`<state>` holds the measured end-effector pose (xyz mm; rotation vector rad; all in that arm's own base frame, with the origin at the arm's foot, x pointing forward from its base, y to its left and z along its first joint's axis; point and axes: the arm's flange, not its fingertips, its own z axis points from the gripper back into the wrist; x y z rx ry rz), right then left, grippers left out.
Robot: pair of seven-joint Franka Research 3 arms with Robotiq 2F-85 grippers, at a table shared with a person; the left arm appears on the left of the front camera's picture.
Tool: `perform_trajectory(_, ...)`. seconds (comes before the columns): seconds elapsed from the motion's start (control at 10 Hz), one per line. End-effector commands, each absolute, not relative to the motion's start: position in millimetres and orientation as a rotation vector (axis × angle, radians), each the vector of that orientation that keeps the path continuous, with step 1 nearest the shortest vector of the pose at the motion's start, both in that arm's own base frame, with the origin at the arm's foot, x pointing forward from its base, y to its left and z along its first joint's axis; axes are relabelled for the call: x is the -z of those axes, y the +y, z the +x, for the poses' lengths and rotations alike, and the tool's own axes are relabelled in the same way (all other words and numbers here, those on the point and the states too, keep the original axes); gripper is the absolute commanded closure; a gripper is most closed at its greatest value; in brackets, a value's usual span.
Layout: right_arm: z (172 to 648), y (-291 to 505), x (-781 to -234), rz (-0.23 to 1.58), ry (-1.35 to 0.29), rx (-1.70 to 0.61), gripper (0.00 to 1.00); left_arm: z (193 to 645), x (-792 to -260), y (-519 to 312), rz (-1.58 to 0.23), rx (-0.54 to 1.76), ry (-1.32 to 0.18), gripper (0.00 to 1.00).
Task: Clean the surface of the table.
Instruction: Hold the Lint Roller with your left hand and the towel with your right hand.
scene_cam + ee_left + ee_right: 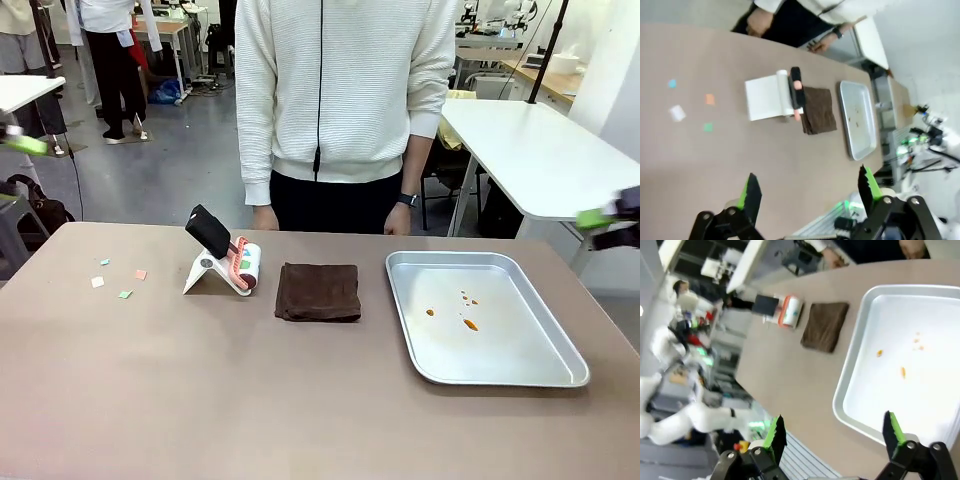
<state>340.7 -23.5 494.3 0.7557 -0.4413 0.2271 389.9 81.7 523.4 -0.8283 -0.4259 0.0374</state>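
Front view puts the table right below me, running from my side to the far edge where the person stands, hands down by that edge. Its top is mostly bare. A few small paper scraps lie scattered near the far left, and I take those as the mess to clear. Just right of them a lint roller sits propped on a white stand. Its black handle is tilted up and away from the drum, which I judge keeps the sticky sheet off the table and leaves the handle free to grasp. A folded brown cloth lies flat between roller and tray, close to both but touching neither, probably set there for wiping. The tray holds some orange crumbs and rests on the table's right half. My left gripper hangs high over the near left side with its fingers spread wide and nothing between them. My right gripper is likewise parted and empty above the tray's near corner. Both are held up and out to the sides, so the tools stay unobstructed. Cleaning has not begun, and since the roller and scraps are on my left, that arm seems best placed to start.
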Motion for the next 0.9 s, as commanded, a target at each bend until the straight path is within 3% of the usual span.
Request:
perform_trajectory(0.0, 354.2, 49.8, -473.3, 0.698, -0.355, -0.242, 0.0, 422.3, -515.3, 47.0, -0.791, 0.009, -0.383, 0.0)
perform_trajectory(0.4, 387.3, 167.8, -449.7, 0.757, -0.202, -0.035, 0.0, 452.3, -475.0, -11.3, -0.733, 0.035, -0.241, 0.0)
perform_trajectory(0.8, 409.3, 217.1, -405.6, 0.786, -0.089, 0.211, 0.0, 465.7, -451.2, -20.1, -0.749, 0.035, -0.178, 0.0)
